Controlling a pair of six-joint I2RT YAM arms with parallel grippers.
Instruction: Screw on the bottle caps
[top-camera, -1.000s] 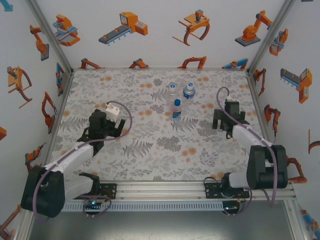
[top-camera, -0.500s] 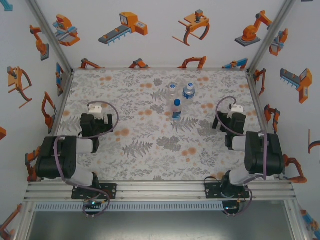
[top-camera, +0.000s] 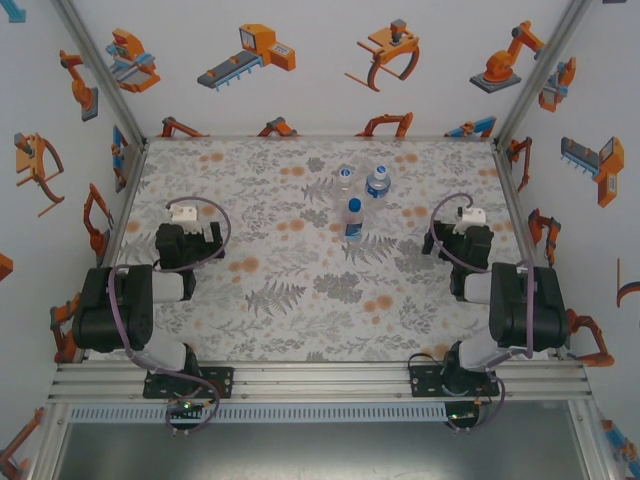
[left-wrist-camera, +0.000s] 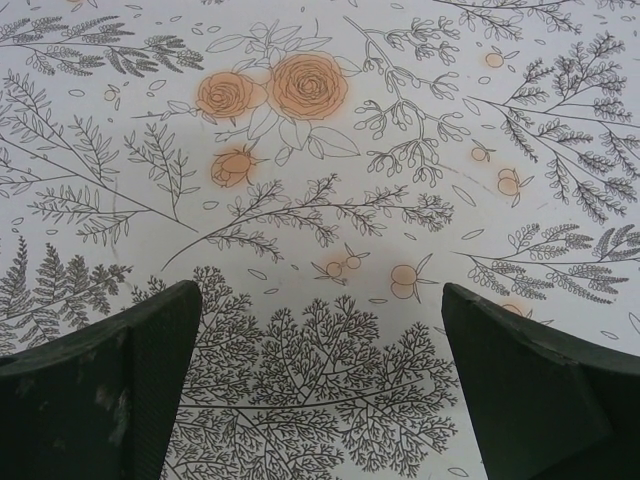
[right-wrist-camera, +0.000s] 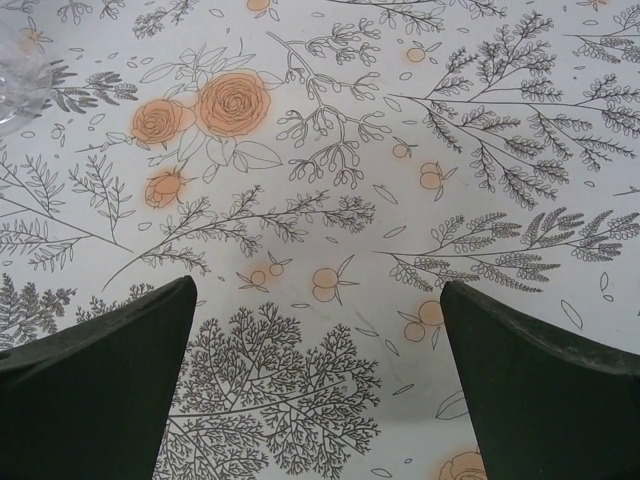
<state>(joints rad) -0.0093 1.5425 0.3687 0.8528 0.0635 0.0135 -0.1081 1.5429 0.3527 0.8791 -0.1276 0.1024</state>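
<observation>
Three small clear bottles stand upright close together at the middle back of the floral mat: one far left (top-camera: 345, 182), one far right (top-camera: 378, 186), one nearer (top-camera: 353, 222). Each has a cap on its neck: a pale one (top-camera: 345, 172) and two blue ones (top-camera: 378, 172) (top-camera: 354, 205). How tightly the caps sit cannot be told. My left gripper (top-camera: 188, 242) (left-wrist-camera: 320, 340) hangs open over bare mat at the left, well away from the bottles. My right gripper (top-camera: 461, 243) (right-wrist-camera: 315, 340) is open over bare mat at the right. A clear bottle edge (right-wrist-camera: 18, 70) shows in the right wrist view's top left corner.
White walls printed with orange robot pictures (top-camera: 250, 55) enclose the mat (top-camera: 300, 300) on three sides. An aluminium rail (top-camera: 320, 378) carrying both arm bases runs along the near edge. Both arms are folded back near their bases.
Both arms have drawn back from a stretched-out pose and folded up near their bases. The left one travelled farther, towards the left wall. The bottles have not moved.
</observation>
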